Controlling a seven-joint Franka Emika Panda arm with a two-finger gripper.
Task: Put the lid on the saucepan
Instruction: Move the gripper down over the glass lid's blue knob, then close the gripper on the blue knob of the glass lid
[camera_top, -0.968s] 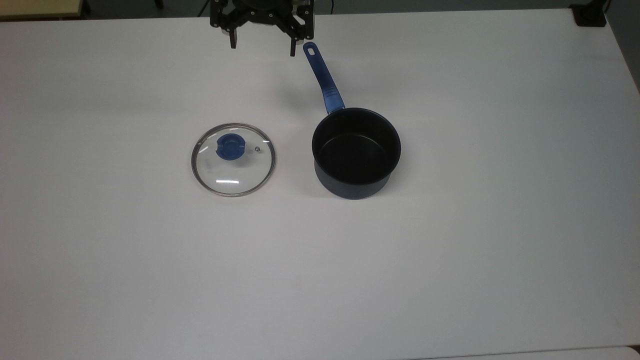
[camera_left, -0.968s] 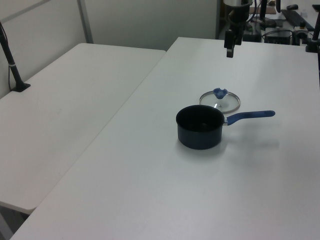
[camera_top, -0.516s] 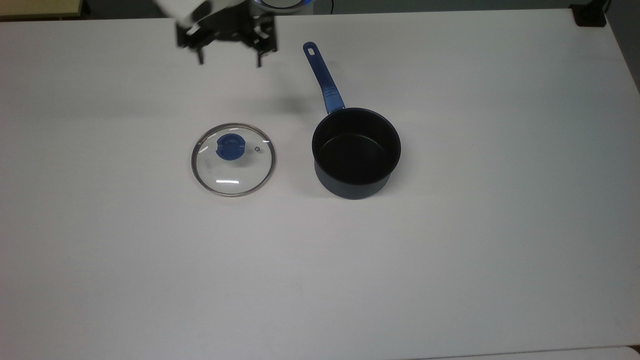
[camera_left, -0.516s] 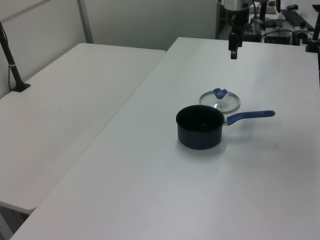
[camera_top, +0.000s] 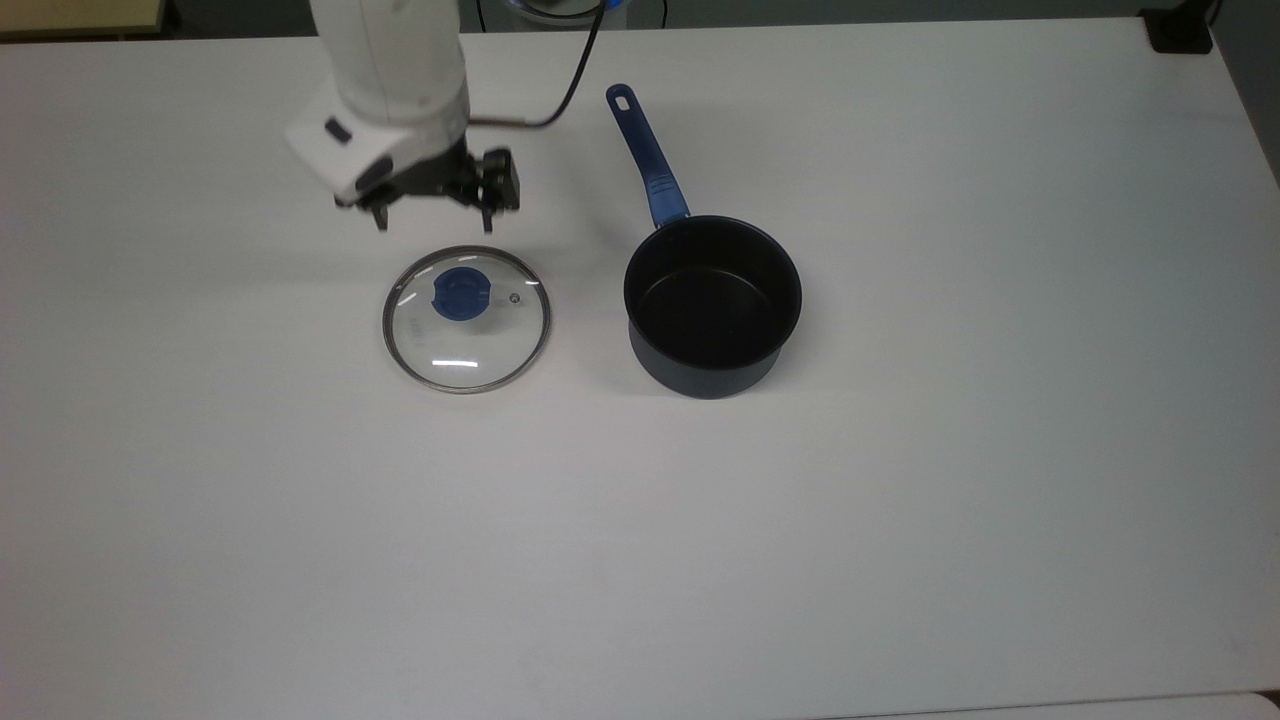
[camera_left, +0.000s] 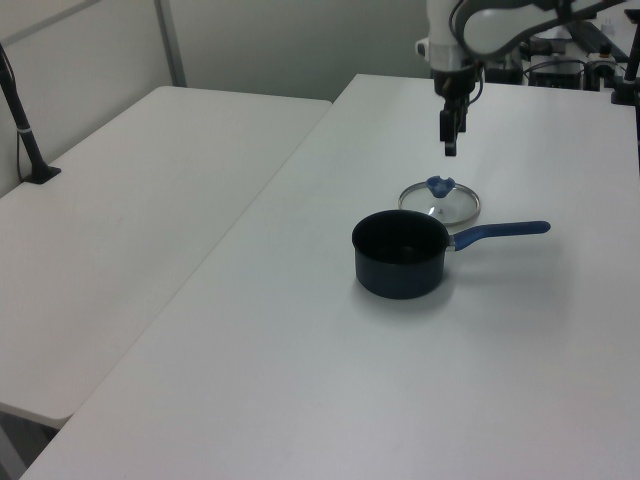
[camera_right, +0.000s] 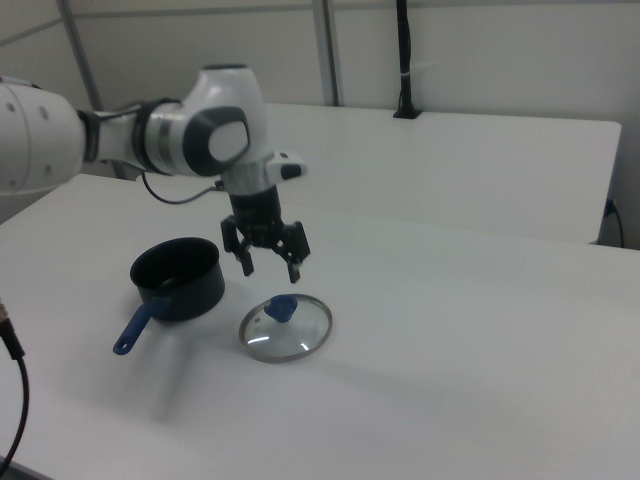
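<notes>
The hand (camera_right: 270, 262), fingers spread and holding nothing, hovers above the lid (camera_right: 286, 328) lying on the counter (camera_top: 900, 500). Next it should drop onto the blue knob (camera_top: 460, 293), then carry it to the saucepan (camera_top: 712, 305).

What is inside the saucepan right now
Nothing: the saucepan shows a bare black inside in the top view. The lid lies apart on the table, under the open tool.

white tables (camera_left: 150, 200), pale partition walls (camera_right: 480, 60)
</notes>
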